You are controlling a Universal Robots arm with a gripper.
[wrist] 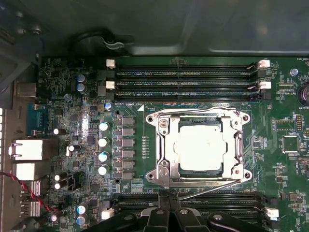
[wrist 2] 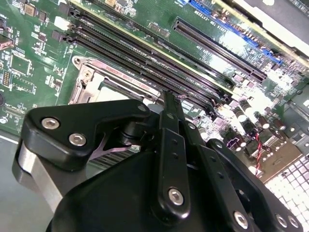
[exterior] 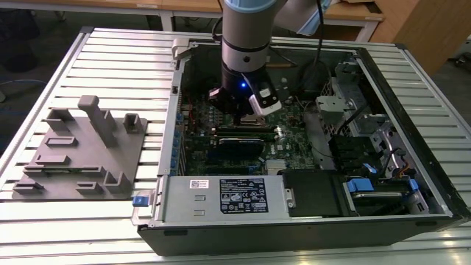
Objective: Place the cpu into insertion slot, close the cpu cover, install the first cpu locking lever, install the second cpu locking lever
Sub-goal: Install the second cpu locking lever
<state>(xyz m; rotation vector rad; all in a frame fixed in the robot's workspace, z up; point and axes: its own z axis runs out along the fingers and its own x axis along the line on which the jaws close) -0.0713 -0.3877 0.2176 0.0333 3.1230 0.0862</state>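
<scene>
One arm hangs inside the open PC case [exterior: 309,221] on the slatted worktop [exterior: 110,49]. Cpu [wrist: 200,147] sits in the insertion slot [wrist: 179,129] w/ the cpu cover [wrist: 166,145] down over it — its window frames the chip. Tool [wrist: 169,200] hovers just beside the socket's edge, touching nothing; fingers look closed together, probably empty. Grey fixture block [exterior: 81,149] lies at exterior view's left.

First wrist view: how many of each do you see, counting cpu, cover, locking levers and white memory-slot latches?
cpu: 1
cover: 1
levers: 2
white latches: 6
Total: 10
</scene>
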